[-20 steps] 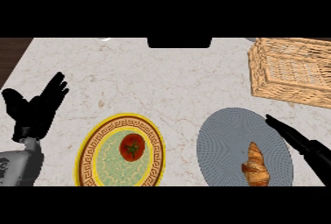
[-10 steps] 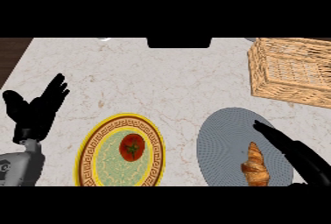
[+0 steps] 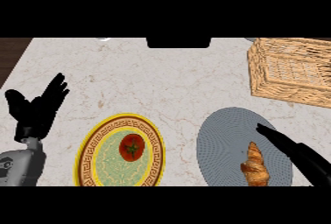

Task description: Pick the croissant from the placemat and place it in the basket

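The croissant (image 3: 256,166) lies on the grey placemat (image 3: 223,135), the right hand (image 3: 294,153) just beside it with straight fingers holding nothing, the basket (image 3: 291,70) beyond, a tomato (image 3: 132,147) on a plate (image 3: 97,144) to the left, and the left hand (image 3: 39,109) resting open.

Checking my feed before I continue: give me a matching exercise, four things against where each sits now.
Things:
1 croissant
2 tomato
3 basket
4 left hand

Places:
A upper right of the counter
B on the yellow-rimmed plate
C on the grey placemat
D left edge, open, fingers up

Pairs: 1-C, 2-B, 3-A, 4-D
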Controlling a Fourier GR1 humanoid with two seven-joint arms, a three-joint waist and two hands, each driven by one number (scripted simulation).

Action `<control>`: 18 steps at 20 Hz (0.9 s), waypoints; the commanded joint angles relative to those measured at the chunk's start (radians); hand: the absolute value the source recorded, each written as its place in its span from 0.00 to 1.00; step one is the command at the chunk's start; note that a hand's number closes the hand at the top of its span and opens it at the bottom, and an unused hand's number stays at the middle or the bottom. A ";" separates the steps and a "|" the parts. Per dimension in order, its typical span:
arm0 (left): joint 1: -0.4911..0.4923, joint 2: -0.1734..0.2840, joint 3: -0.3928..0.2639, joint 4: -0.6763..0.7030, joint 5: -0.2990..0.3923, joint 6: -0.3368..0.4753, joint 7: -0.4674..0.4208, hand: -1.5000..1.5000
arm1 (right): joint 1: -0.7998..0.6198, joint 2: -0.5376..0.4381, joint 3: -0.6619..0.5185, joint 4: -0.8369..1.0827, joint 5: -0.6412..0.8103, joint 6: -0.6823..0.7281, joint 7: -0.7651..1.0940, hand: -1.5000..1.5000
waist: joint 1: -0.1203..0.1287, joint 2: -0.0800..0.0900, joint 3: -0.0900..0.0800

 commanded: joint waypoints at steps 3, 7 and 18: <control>0.005 -0.004 0.016 -0.033 0.007 -0.029 0.028 0.50 | 0.037 0.016 0.008 0.013 0.026 -0.010 -0.093 0.00 | 0.000 -0.001 0.000; 0.019 -0.034 -0.004 -0.047 -0.031 0.001 0.031 0.50 | 0.074 0.034 0.043 0.028 0.088 -0.061 -0.144 0.00 | 0.000 -0.001 0.000; 0.059 -0.011 0.044 -0.084 -0.012 -0.061 0.013 0.50 | -0.025 0.079 0.062 0.155 0.215 -0.145 -0.086 0.00 | 0.004 0.000 0.000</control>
